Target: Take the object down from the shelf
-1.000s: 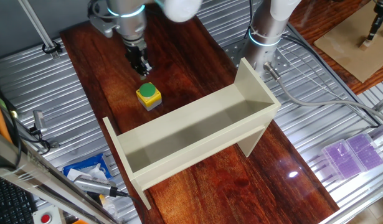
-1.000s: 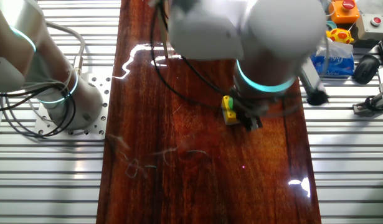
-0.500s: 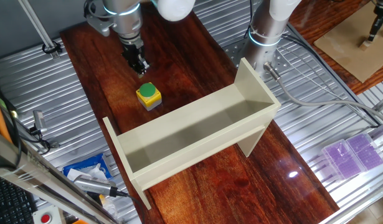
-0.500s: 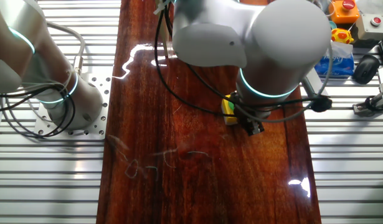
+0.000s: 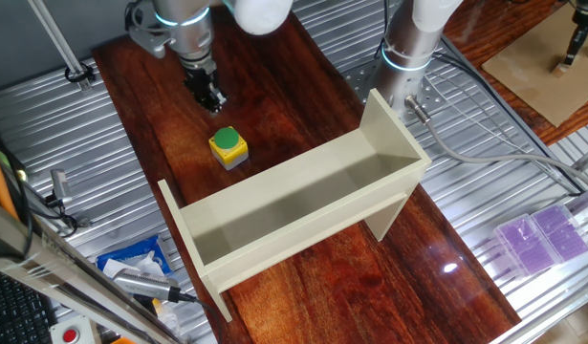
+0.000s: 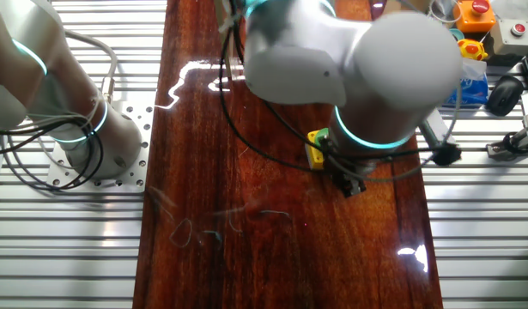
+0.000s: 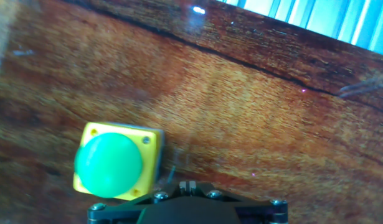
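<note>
The object, a yellow push-button box (image 5: 228, 146) with a green dome button, stands on the dark wooden table beside the shelf, not on it. The beige trough-like shelf (image 5: 303, 205) stands to its right and is empty. My gripper (image 5: 210, 97) hangs just beyond the box, apart from it, with its fingers together and nothing between them. In the other fixed view my arm covers most of the box (image 6: 315, 148), and the gripper (image 6: 353, 184) is lower right of it. In the hand view the box (image 7: 116, 160) lies left of the shut fingertips (image 7: 188, 185).
A second arm's base (image 5: 408, 57) stands behind the shelf's far end panel. A blue packet and tools (image 5: 131, 266) lie on the metal bench at the front left. Purple boxes (image 5: 542, 234) sit at the right. Cables (image 6: 238, 94) run over the wood.
My gripper has drawn back from the button box, toward the table's far end. The box and the shelf have not moved.
</note>
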